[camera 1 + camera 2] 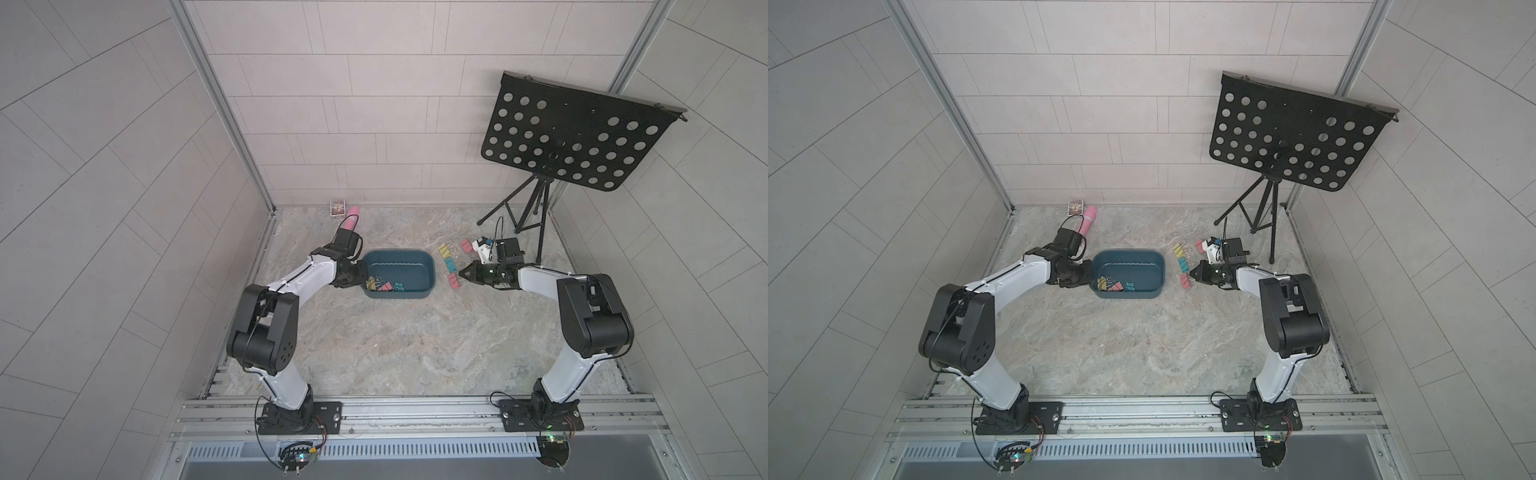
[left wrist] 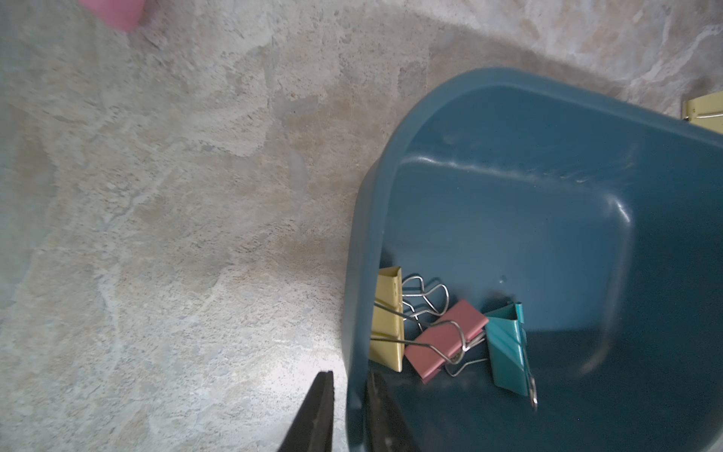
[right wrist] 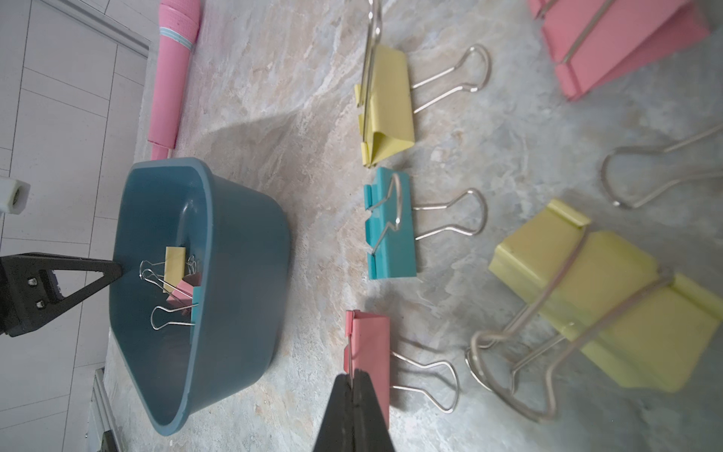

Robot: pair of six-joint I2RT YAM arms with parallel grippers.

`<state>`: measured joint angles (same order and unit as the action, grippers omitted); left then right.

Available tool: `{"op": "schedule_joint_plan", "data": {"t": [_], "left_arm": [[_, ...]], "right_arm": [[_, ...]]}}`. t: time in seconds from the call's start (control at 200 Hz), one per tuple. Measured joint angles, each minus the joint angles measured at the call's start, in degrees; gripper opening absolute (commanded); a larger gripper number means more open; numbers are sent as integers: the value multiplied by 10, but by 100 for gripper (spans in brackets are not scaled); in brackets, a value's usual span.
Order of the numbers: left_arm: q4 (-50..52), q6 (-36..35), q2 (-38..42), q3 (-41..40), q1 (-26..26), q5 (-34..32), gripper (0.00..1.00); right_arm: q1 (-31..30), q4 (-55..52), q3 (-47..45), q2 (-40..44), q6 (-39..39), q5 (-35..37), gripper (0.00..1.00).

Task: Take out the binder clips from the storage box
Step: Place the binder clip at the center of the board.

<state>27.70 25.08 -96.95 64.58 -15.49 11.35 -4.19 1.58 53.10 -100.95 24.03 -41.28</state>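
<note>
The left claw [image 2: 349,377] is clamped on the storage box [image 1: 419,296], with one finger outside the wall and the other inside. This is probably to pin the tub so it cannot slide while it is emptied. Just past its inner finger, in the corner nearest that claw, three binder clips [image 1: 384,286] lie tangled by their wire handles. A yellow clip [image 2: 389,321] sits against the wall, a pink clip [image 2: 446,340] lies beside it, and a teal clip [image 2: 506,348] is farthest from the claw. The right claw [image 3: 354,377] is on the opposite side of the box with its jaws pressed together, its tips right at the edge of a table pink clip [image 3: 369,344]. Whether they pinch its wire cannot be told. Off to the side of those tips, a table teal clip [image 3: 391,227] and a table yellow clip [image 3: 387,105] continue the row. Their bodies face the box and their handles point back toward the claw, which looks like a deliberate drop zone kept apart from the tub.
</note>
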Motion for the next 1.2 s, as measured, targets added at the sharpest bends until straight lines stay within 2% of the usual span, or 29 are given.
{"op": "schedule_joint_plan", "data": {"t": [0.225,0.305,0.465,0.645,0.821,1.021,1.201], "left_arm": [[0,0,0,0,0,0,24],[0,0,0,0,0,0,24],[0,0,0,0,0,0,24],[0,0,0,0,0,0,24],[0,0,0,0,0,0,24],[0,0,0,0,0,0,24],[0,0,0,0,0,1,24]], "right_arm": [[3,8,-5,0,2,-5,0],[5,8,-6,0,2,-6,3],[7,7,-6,0,6,-7,17],[8,4,-7,0,3,-7,27],[9,-21,-6,16,0,0,28],[3,-78,19,83,-13,25,30],[-53,-118,95,114,-46,50,31]]}}
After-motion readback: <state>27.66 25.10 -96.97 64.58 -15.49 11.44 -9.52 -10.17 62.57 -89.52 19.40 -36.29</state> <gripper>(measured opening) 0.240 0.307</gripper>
